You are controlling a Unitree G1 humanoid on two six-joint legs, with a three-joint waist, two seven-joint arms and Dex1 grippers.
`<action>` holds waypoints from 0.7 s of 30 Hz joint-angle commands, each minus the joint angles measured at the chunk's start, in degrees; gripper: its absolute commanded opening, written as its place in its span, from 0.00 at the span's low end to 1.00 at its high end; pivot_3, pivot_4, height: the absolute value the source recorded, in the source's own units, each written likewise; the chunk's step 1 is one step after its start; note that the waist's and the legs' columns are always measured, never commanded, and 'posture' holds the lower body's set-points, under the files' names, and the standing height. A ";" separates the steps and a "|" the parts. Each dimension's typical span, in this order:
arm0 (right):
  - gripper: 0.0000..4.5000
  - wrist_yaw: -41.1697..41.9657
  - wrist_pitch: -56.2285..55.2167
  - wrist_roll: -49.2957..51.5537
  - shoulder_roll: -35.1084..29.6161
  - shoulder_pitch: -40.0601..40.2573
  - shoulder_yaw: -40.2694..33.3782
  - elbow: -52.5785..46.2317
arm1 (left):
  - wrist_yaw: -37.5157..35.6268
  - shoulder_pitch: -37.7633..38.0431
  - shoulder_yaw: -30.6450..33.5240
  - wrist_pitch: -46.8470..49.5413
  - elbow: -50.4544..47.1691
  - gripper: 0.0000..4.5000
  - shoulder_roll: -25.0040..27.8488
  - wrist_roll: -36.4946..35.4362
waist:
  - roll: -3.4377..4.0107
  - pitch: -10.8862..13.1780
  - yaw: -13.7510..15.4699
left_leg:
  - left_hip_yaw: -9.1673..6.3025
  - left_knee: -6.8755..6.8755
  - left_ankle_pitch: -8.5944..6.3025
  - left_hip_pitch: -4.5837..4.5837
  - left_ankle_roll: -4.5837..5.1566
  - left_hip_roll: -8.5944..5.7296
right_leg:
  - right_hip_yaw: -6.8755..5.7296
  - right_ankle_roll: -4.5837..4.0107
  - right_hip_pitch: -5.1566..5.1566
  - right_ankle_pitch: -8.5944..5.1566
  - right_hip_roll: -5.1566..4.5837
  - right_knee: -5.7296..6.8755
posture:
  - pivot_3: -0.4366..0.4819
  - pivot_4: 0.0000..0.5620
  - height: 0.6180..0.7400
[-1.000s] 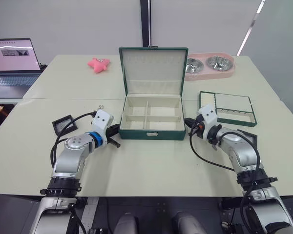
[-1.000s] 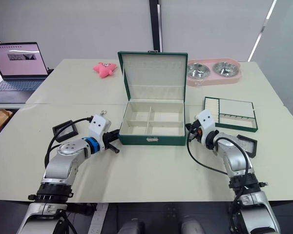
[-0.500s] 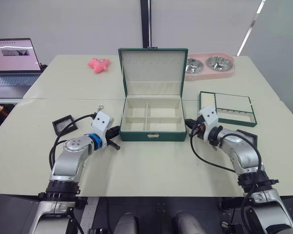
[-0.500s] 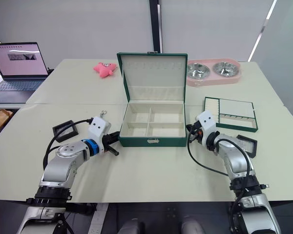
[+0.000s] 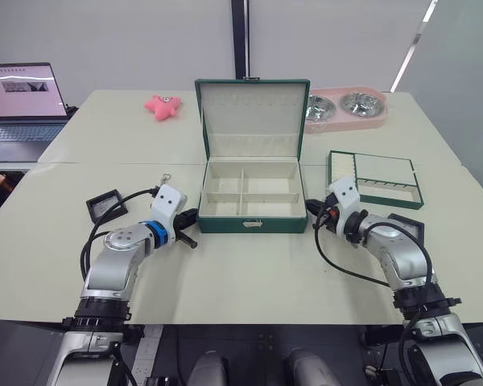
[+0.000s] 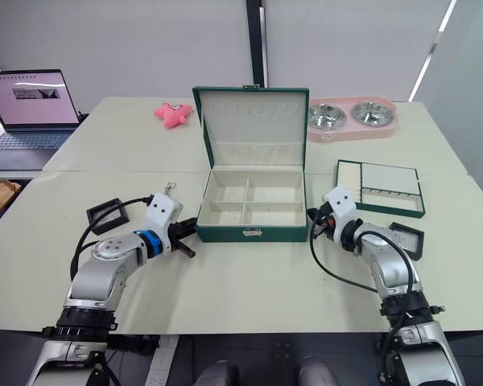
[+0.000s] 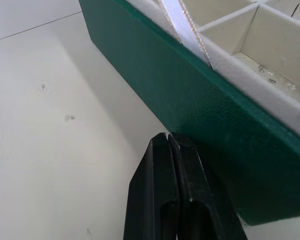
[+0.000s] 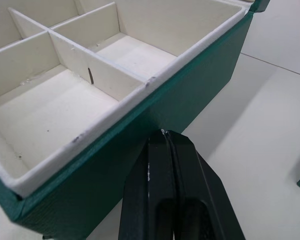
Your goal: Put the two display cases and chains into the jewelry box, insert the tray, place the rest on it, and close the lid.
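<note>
The jewelry box (image 5: 251, 197) sits open at the middle of the surface (image 5: 241, 273), its lid (image 5: 253, 115) standing upright at the box's 12 o'clock side and the cream compartments bare. Off at 2 o'clock from the box lies the tray (image 5: 375, 178), and beyond it, near the far edge, a pink double bowl (image 5: 346, 108). One display case (image 5: 106, 204) rests at the box's 9 o'clock, well apart from it; the other display case (image 6: 406, 238) lies at 4 o'clock, just past the right forearm. A pink toy (image 5: 163, 105) sits at 11 o'clock and a laptop (image 5: 20, 100) on the next desk further that way. Nothing but the grippers blocks either flank of the box. The left gripper (image 7: 170, 145) reaches in low with jaws pressed together, empty, tips right at the box's green left wall. The right gripper (image 8: 163, 142) mirrors it, forearm bent inward, jaws closed on nothing, tips at the right wall
</note>
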 commanded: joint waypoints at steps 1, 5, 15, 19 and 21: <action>0.00 1.06 0.27 3.20 -1.66 0.21 -4.27 -3.47 | 0.04 0.48 4.57 -0.46 -1.40 0.00 2.46 -2.54 | 0.00 0.00 0.02 | -0.01 0.00 0.00 -0.01 0.00 0.00 | 0.00 0.00 0.00 0.00 0.00 0.00 | 0.48 0.27 1.00; 0.00 3.09 1.75 7.27 -3.96 1.21 -8.17 -5.19 | -1.39 2.11 8.75 1.09 -3.59 0.00 4.80 -6.30 | 0.00 0.00 0.08 | 0.00 -0.01 0.00 -0.01 0.00 0.00 | 0.00 0.00 0.01 0.00 -0.01 -0.03 | 0.48 0.27 1.00; 0.41 16.12 -0.82 12.60 -21.19 12.40 -20.43 -2.35 | -10.36 13.19 21.39 1.17 -0.67 0.55 18.05 -12.63 | 0.01 0.03 0.14 | 0.00 -0.08 -0.01 0.00 0.02 0.00 | -0.01 0.00 0.04 0.00 -0.02 -0.19 | 0.48 0.27 1.00; 0.67 21.53 -5.08 11.99 -28.37 16.98 -25.07 4.90 | -11.10 18.08 27.18 -2.27 5.31 0.84 23.42 -11.14 | -0.02 0.06 0.06 | 0.04 -0.10 -0.01 0.04 0.02 0.00 | 0.02 0.00 0.06 -0.01 -0.01 -0.20 | 0.48 0.27 1.00; 0.80 22.79 -6.13 12.31 -30.36 17.78 -26.64 7.53 | -11.44 20.06 29.23 -3.99 8.28 0.97 25.45 -10.78 | -0.02 0.08 -0.04 | 0.04 -0.11 -0.02 0.05 0.02 0.01 | 0.02 0.00 0.05 -0.01 0.00 -0.21 | 0.48 0.27 1.00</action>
